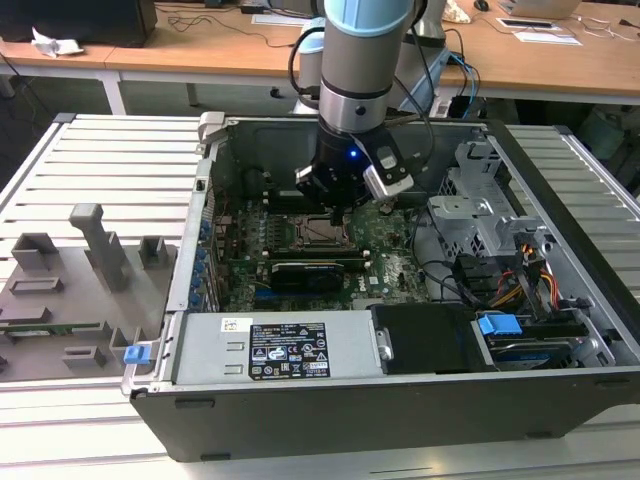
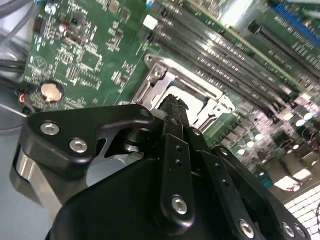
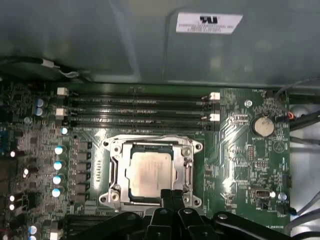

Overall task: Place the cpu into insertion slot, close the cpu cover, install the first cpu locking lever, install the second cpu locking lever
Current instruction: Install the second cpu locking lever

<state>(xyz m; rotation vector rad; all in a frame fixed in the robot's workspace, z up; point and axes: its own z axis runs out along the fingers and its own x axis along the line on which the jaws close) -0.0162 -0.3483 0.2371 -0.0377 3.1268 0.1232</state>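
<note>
Seated in the insertion slot (image 3: 150, 172) on the green motherboard (image 3: 240, 155), the cpu (image 3: 148, 171) is seen through the window of its closed cover, with the gripper (image 3: 171, 196), fingers pressed together and empty, held just above the slot's near edge.

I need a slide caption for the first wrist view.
Gripper at the edge of the cpu, which lies in the insertion slot.

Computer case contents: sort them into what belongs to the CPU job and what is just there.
Job:
- cpu, lying in the insertion slot
- cpu cover, closed around it
- gripper, at the socket's edge

Just there:
- memory slots
- coin battery
- blue capacitors
- power supply
- grey fixtures outside the case
</note>
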